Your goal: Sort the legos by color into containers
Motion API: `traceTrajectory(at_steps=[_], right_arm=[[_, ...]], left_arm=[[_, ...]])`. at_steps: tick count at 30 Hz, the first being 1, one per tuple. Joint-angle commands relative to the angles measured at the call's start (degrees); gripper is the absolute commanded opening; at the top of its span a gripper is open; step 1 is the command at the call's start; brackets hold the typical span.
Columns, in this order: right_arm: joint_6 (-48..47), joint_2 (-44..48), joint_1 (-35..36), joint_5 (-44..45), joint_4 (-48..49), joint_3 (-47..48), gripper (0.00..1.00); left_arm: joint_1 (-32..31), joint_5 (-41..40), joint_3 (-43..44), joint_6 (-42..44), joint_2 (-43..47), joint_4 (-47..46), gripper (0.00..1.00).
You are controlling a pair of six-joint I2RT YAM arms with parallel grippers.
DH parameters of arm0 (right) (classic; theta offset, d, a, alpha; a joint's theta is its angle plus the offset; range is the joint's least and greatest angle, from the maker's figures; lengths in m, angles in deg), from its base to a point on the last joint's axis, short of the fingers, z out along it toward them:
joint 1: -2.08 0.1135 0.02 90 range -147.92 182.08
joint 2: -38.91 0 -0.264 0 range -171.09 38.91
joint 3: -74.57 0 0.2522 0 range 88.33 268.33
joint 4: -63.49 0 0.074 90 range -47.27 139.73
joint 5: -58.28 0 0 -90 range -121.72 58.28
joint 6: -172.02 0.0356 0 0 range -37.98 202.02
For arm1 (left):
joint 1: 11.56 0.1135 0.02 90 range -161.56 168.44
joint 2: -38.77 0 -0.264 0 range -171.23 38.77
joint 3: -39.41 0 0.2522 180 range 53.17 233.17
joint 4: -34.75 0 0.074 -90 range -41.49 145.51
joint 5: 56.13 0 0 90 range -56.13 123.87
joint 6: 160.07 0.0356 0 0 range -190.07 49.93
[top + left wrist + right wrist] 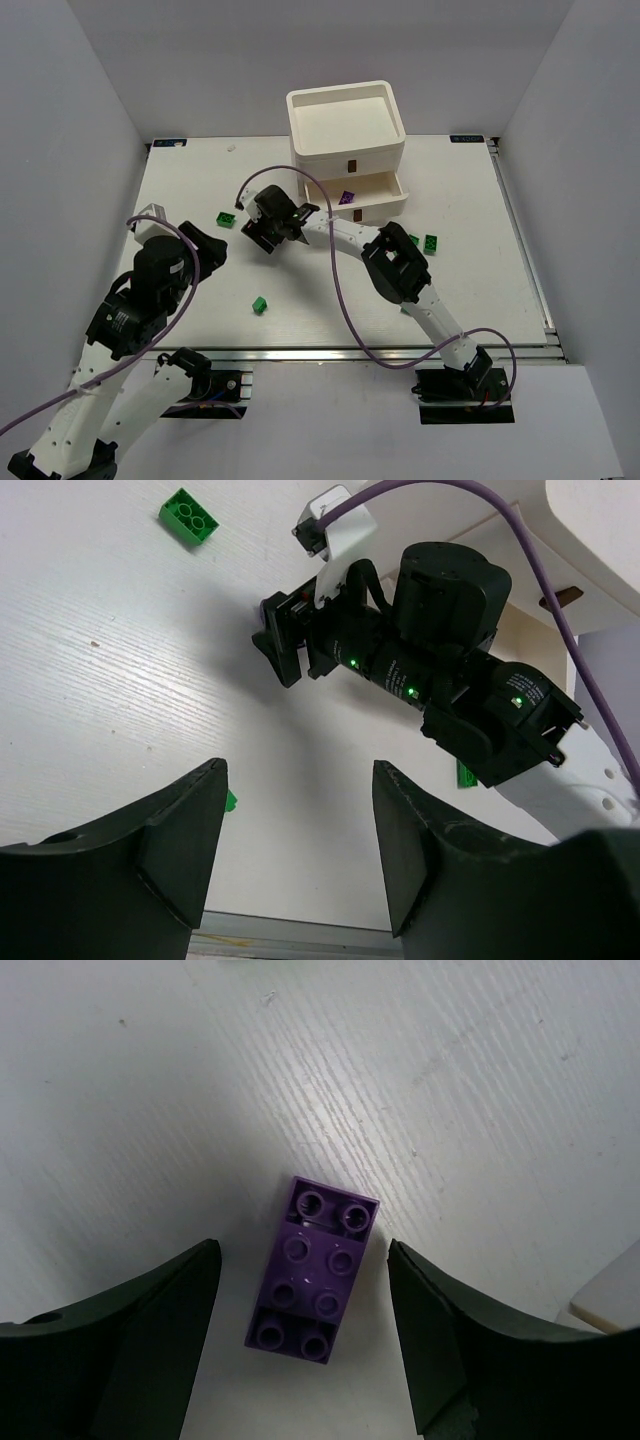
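Observation:
A purple lego (313, 1270) lies flat on the table between the fingers of my right gripper (302, 1265), which is open around it without touching it. In the top view that gripper (258, 235) is left of the white drawer unit (345, 130) and hides this brick. The unit's lower drawer (385, 205) is pulled open with another purple lego (347, 198) inside. My left gripper (298, 810) is open and empty, high at the left (210, 250). Green legos lie at the left (226, 218), at the front (260, 304) and to the right (431, 242).
The left wrist view shows the right gripper (290, 640), a green lego (189, 518) at the upper left and the unit's brown handle (562, 598). Grey walls enclose the table. A metal rail (350, 350) runs along the near edge. A purple cable (340, 290) loops over the table.

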Motion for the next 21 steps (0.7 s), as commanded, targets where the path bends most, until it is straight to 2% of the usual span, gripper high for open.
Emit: traceTrajectory(at_steps=[1,3,6,7,11,15,16,17,19,20,21], right_arm=[[0.6,0.7,-0.2,3.0,1.4,0.0,0.73],[0.8,0.7,-0.3,2.7,1.5,-0.6,0.71],[1.0,0.5,-0.3,0.9,0.9,-0.9,0.61],[1.0,0.4,-0.4,0.2,0.7,-1.0,0.51],[1.5,0.9,-1.1,-5.6,-1.1,-1.6,0.26],[-1.5,4.7,-1.8,-17.5,-1.6,-2.2,0.02],[-3.5,6.1,-1.9,-20.7,-1.2,-2.9,0.00],[-4.3,9.8,-3.0,-28.3,-0.1,-4.2,0.00],[-6.3,14.4,-3.9,-36.3,4.5,-7.6,0.00],[-9.7,19.0,-4.9,-43.4,5.9,-10.9,0.00],[-10.2,21.0,-6.0,-46.0,7.5,-12.5,0.00]], left_arm=[[-0.3,0.8,-1.4,-1.1,1.5,-0.2,0.70],[-0.3,0.9,-1.8,-1.1,1.6,-0.5,0.69],[-0.3,1.1,-2.1,-1.1,1.2,-0.9,0.70],[-0.3,1.2,-2.1,-1.1,1.2,-0.9,0.69],[-0.3,0.9,-2.2,-1.0,1.5,-0.9,0.69],[-0.3,1.3,-3.4,-0.7,2.0,-1.7,0.70],[-0.3,1.5,-3.8,-0.5,2.3,-2.1,0.70],[-0.3,2.2,-4.7,-0.3,2.5,-2.4,0.70],[-0.3,3.0,-5.8,0.3,3.6,-4.0,0.70],[-0.3,3.2,-6.4,0.5,4.1,-4.6,0.70],[-0.3,3.3,-7.5,0.5,4.9,-5.4,0.70]])
